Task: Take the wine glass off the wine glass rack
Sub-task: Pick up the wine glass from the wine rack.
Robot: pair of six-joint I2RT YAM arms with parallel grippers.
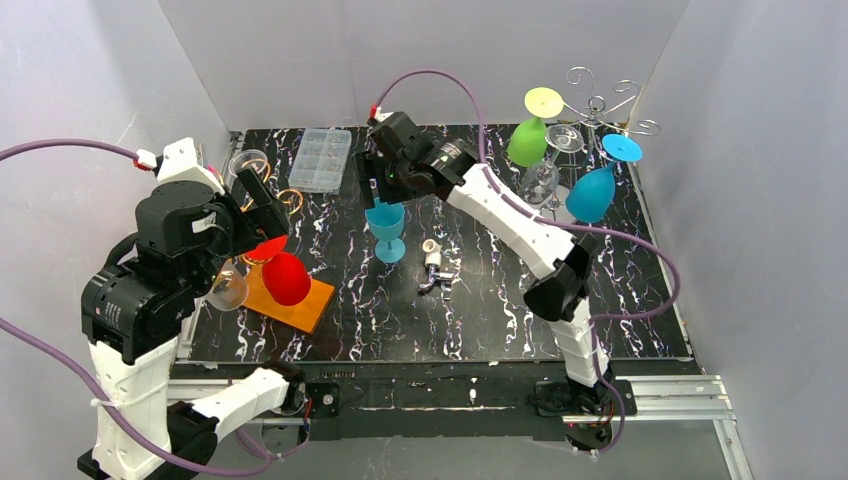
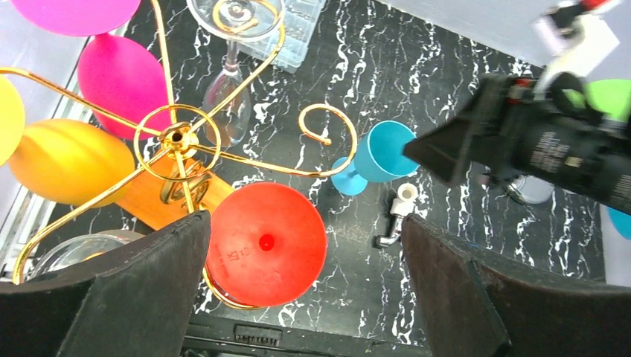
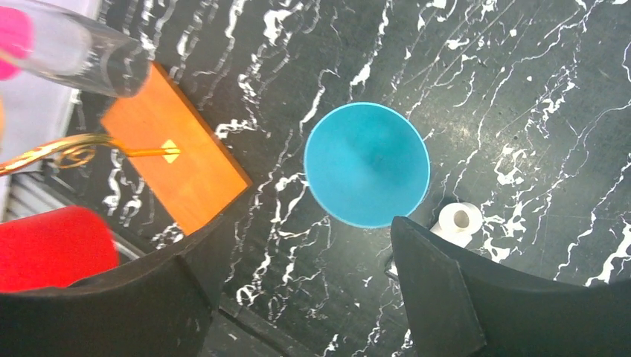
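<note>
Table (image 1: 480, 320): left wine glass rack (image 2: 176, 137) at the left edge, on a board base (image 1: 300, 305), with hanging glasses (image 2: 266, 242) bowl-down. Right wine glass rack (image 1: 597, 103) in the far right corner, also loaded. Upright wine glass (image 1: 386, 228) stands mid-table between them. Compartment box (image 1: 321, 159) lies behind it, to the left. Small fitting (image 1: 433, 268) lies near its right, closer in.

Plain grey-white walls (image 1: 270, 50) close in the left, back and right of the frame. A black, white-veined table (image 1: 480, 320) fills the middle, evenly lit.
</note>
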